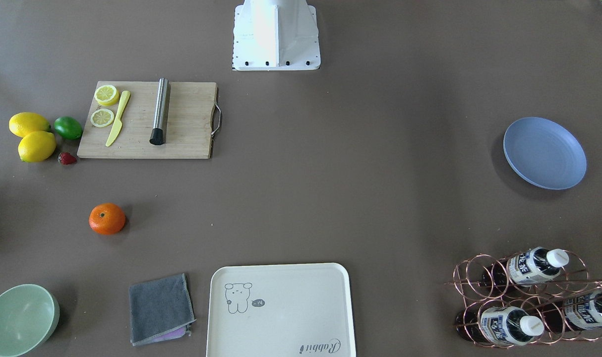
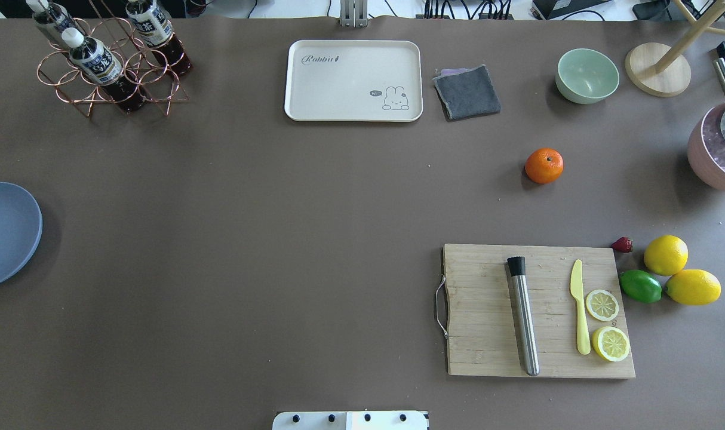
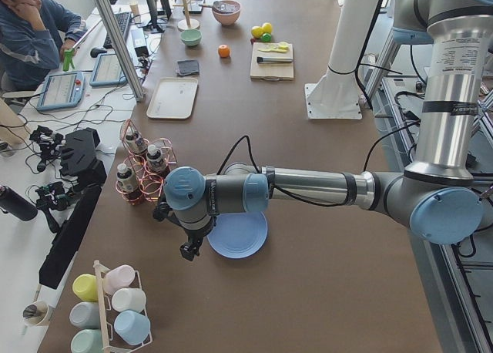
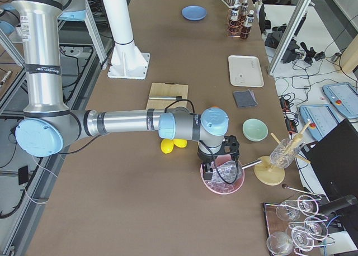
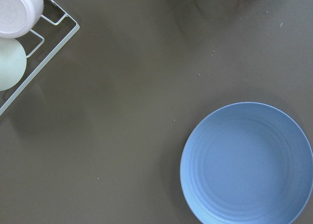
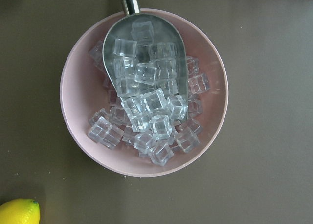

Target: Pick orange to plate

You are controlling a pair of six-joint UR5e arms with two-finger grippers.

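While the orange (image 2: pixel 544 165) waits, both arms hang elsewhere

Since it looks round, firm and light, it may roll; a pinch across its widest middle seems safest. It rests on the table (image 2: pixel 279 239) between grey cloth (image 2: pixel 467 91) and cutting board (image 2: pixel 535 310), well apart from the plate (image 2: pixel 4 233). The left gripper (image 3: pixel 189 249) hovers beside the plate, the right gripper (image 4: pixel 217 169) over a pink ice bowl (image 6: pixel 73 101); both are spread wide open.

A long brown table (image 3: pixel 308 291) stands beside a cluttered white desk (image 3: pixel 19 245) in even light.
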